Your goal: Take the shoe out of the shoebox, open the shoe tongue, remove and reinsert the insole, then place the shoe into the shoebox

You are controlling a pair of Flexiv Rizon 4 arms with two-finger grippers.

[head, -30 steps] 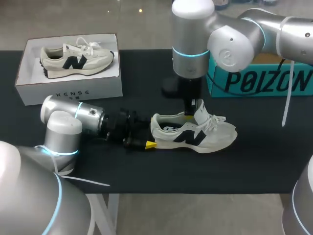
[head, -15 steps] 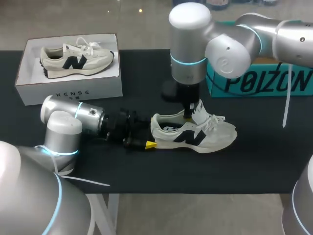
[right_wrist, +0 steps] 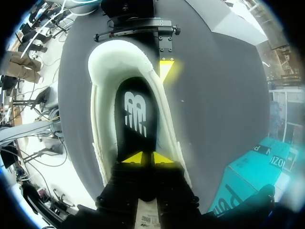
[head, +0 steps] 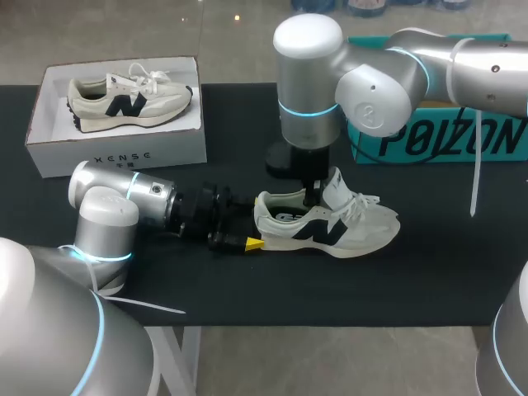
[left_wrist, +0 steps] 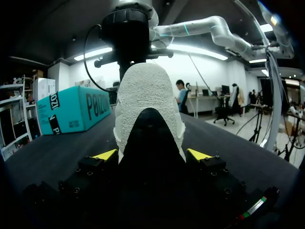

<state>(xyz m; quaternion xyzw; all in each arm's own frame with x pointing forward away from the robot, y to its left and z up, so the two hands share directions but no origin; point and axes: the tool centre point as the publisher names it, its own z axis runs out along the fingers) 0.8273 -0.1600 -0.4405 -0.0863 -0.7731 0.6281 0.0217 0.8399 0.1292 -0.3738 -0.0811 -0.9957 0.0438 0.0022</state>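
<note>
- Now, head view: the shoe point(head: 346, 227) lies on its sole near the middle of the surface point(head: 247, 289), heel toward nine o'clock and toe toward three.
- Our left pincer point(head: 252, 235) comes in from nine o'clock and sits at the heel.
- Our right pincer point(head: 312, 198) hangs straight down into the shoe's mouth, and the tongue point(head: 337, 186) stands folded up just on its three o'clock side.
- A white shoebox point(head: 115, 153) at ten o'clock holds a second shoe point(head: 128, 101); a teal box point(head: 445, 136) stands at two o'clock.
- Left wrist view: the shoe's heel point(left_wrist: 145, 100) fills the space dead ahead. One yellow tip lies against each side of it, so the left pincer point(left_wrist: 151, 154) is pinching the heel.
- The right arm's wrist point(left_wrist: 128, 28) looms over the shoe at twelve o'clock.
- Right wrist view: the right pincer point(right_wrist: 147, 157) has its tips pressed together over the dark insole point(right_wrist: 136, 119), which lies flat inside the shoe.
- We cannot tell whether any of the insole is caught between the tips.
- One left fingertip point(right_wrist: 165, 67) shows against the heel wall, at the pincer's twelve o'clock.
- Judgement: the tongue looks open, so taking out the insole is the step in hand.
- The next move calls for a sure hold on the insole's edge, then a slow lift while the left pincer steadies the heel.
</note>
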